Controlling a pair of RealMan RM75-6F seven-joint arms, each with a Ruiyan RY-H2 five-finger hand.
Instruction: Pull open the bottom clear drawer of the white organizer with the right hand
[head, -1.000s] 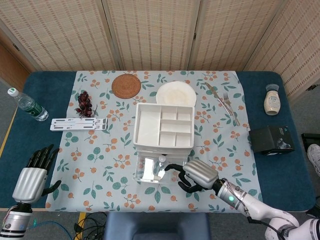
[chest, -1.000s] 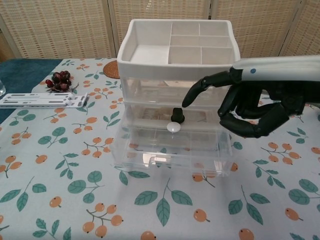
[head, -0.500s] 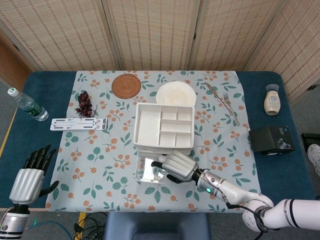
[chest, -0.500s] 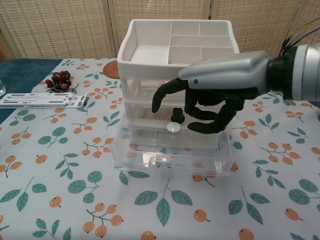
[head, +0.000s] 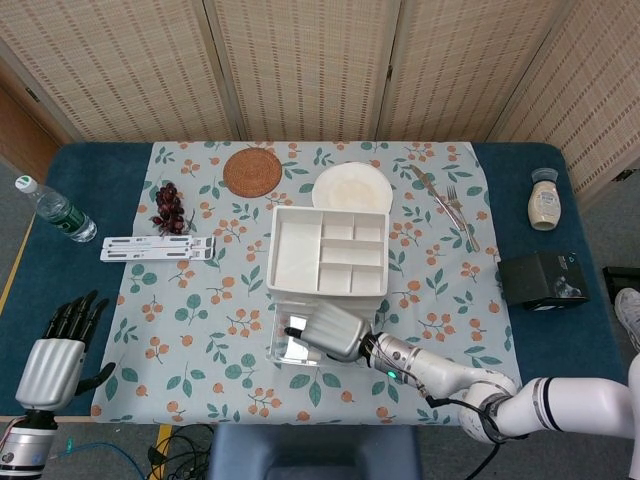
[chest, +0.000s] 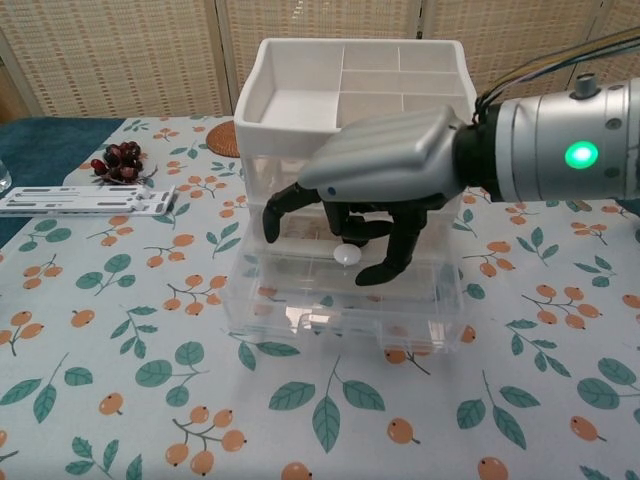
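The white organizer (head: 328, 250) (chest: 350, 90) stands mid-table, with a compartmented white tray on top and clear drawers below. Its bottom clear drawer (head: 296, 347) (chest: 345, 310) sticks out toward me, with a white knob (chest: 347, 255) well behind its front. My right hand (head: 330, 332) (chest: 385, 185) hangs over that drawer's front, fingers (chest: 275, 215) curled downward around the knob area. Its thumb tip is just right of the knob; I cannot tell whether it touches. My left hand (head: 55, 360) hovers over the table's near left edge with its fingers spread, holding nothing.
A water bottle (head: 55, 212) lies far left. Grapes (head: 168, 205) and a white strip (head: 157, 247) sit left of the organizer. Behind it are a woven coaster (head: 252, 171) and a plate (head: 351, 187). Cutlery (head: 445, 205), a jar (head: 544, 203) and a black box (head: 543, 278) are on the right.
My right hand has moved left from beside the drawer to over its front, covering the black knob above the white one. The drawer has not shifted. The left hand barely moved.
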